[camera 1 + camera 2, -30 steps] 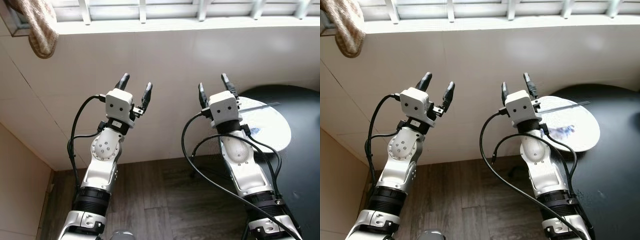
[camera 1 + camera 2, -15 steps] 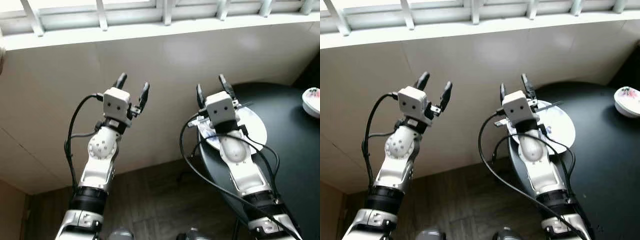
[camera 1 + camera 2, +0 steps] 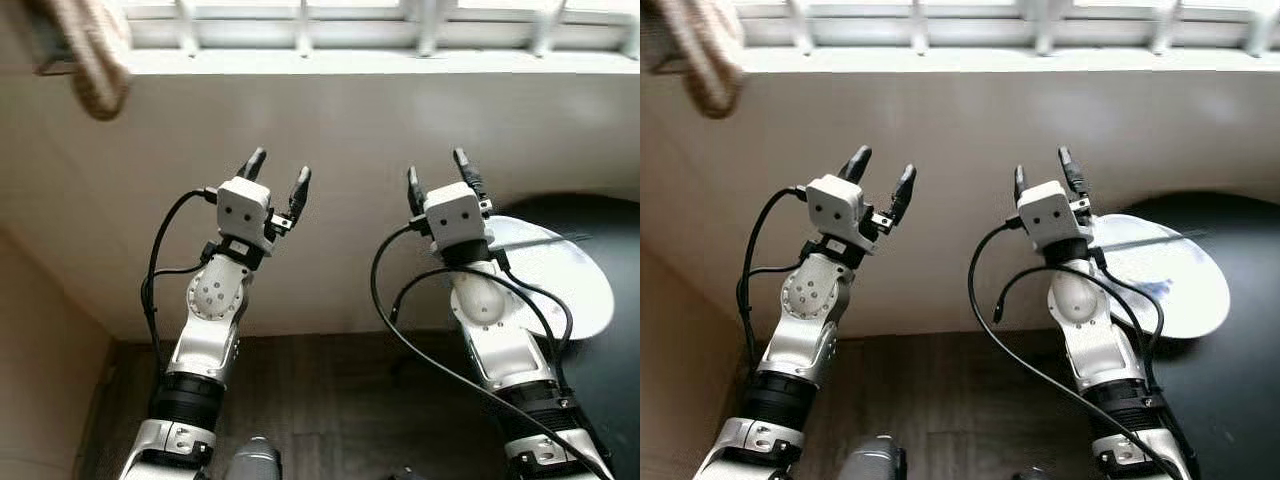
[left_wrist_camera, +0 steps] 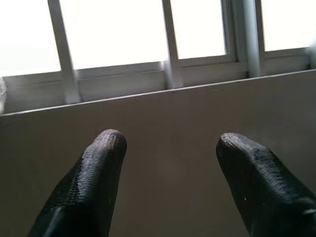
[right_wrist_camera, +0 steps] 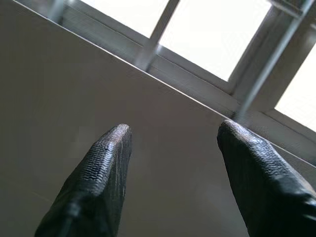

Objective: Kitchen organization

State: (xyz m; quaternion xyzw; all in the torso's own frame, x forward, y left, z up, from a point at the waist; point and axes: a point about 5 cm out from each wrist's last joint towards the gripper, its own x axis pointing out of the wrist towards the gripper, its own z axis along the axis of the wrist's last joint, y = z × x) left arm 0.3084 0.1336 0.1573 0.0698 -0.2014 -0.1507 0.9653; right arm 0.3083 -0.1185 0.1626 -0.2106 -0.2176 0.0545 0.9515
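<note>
white wall, black table – both claws raised, empty

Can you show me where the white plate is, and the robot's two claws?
white plate point(image 3: 560, 280), left eye view, on its bare middle.
left gripper point(image 3: 279, 169), left eye view, midway between its open fingertips.
right gripper point(image 3: 437, 168), left eye view, midway between its open fingertips.
</note>
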